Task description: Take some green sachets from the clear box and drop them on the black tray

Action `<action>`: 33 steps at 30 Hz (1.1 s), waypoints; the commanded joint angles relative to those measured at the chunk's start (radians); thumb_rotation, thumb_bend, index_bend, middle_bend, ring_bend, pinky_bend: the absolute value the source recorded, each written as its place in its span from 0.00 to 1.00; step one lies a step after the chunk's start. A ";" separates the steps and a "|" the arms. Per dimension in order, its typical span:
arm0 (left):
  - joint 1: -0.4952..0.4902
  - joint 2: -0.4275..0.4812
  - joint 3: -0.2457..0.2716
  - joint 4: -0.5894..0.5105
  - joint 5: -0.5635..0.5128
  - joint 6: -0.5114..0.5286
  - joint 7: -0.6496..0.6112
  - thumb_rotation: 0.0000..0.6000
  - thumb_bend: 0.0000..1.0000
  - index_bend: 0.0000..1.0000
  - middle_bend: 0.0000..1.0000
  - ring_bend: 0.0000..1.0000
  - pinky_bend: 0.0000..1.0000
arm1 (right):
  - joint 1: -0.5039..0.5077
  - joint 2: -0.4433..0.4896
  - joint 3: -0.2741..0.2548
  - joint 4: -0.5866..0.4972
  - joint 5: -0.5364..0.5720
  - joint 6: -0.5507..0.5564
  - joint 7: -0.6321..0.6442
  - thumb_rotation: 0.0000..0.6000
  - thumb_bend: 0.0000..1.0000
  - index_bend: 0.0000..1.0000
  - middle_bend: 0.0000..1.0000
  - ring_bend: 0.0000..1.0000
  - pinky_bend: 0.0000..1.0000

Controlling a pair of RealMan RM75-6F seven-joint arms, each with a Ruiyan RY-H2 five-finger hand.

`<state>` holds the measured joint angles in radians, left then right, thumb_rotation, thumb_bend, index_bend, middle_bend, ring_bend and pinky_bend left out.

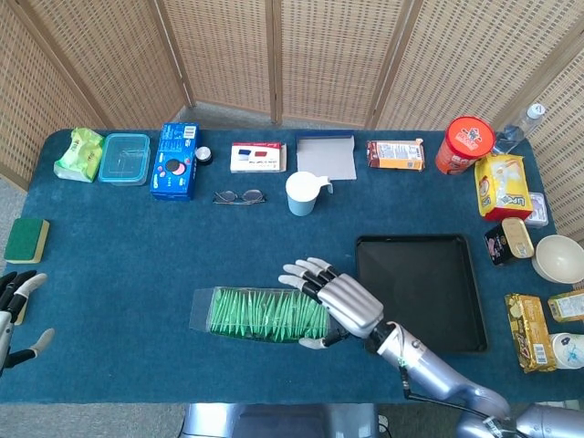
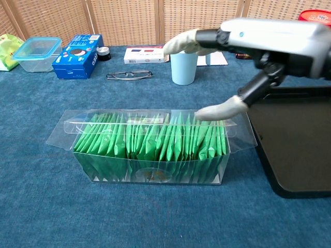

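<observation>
The right hand [image 1: 339, 301] is held wide open, with nothing in it, over the box [image 2: 150, 144]. Next, some green sachets [image 2: 155, 142] must be pinched.

Sachets [image 2: 150, 142] stand packed in a box [image 1: 267, 315] at the table's [image 1: 137, 246] front centre, a tray [image 1: 422, 290] just to its right. The right hand [image 1: 339, 299] hovers over the box's right end; a mug [image 1: 302, 192] sits behind.
</observation>
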<state>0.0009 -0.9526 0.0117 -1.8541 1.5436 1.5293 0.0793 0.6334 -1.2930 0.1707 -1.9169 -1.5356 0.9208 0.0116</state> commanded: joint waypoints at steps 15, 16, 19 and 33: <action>0.002 0.018 -0.007 0.011 -0.004 0.013 -0.017 1.00 0.24 0.14 0.13 0.08 0.24 | 0.035 -0.148 -0.038 0.068 0.122 0.005 -0.224 0.72 0.22 0.05 0.00 0.00 0.05; 0.003 0.018 -0.007 0.012 -0.004 0.014 -0.018 1.00 0.24 0.14 0.13 0.08 0.24 | 0.035 -0.152 -0.041 0.070 0.121 0.006 -0.230 0.72 0.22 0.05 0.00 0.00 0.05; 0.004 0.017 -0.006 0.013 -0.004 0.014 -0.021 1.00 0.24 0.14 0.13 0.08 0.24 | 0.035 -0.166 -0.050 0.075 0.121 0.012 -0.244 0.72 0.22 0.05 0.00 0.00 0.05; 0.007 0.010 -0.003 0.029 -0.006 0.012 -0.035 1.00 0.24 0.14 0.13 0.08 0.24 | 0.032 -0.244 -0.034 0.145 0.134 0.092 -0.315 0.73 0.27 0.08 0.01 0.00 0.05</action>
<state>0.0078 -0.9425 0.0085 -1.8249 1.5370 1.5416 0.0447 0.6649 -1.5337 0.1325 -1.7754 -1.4067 1.0091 -0.2991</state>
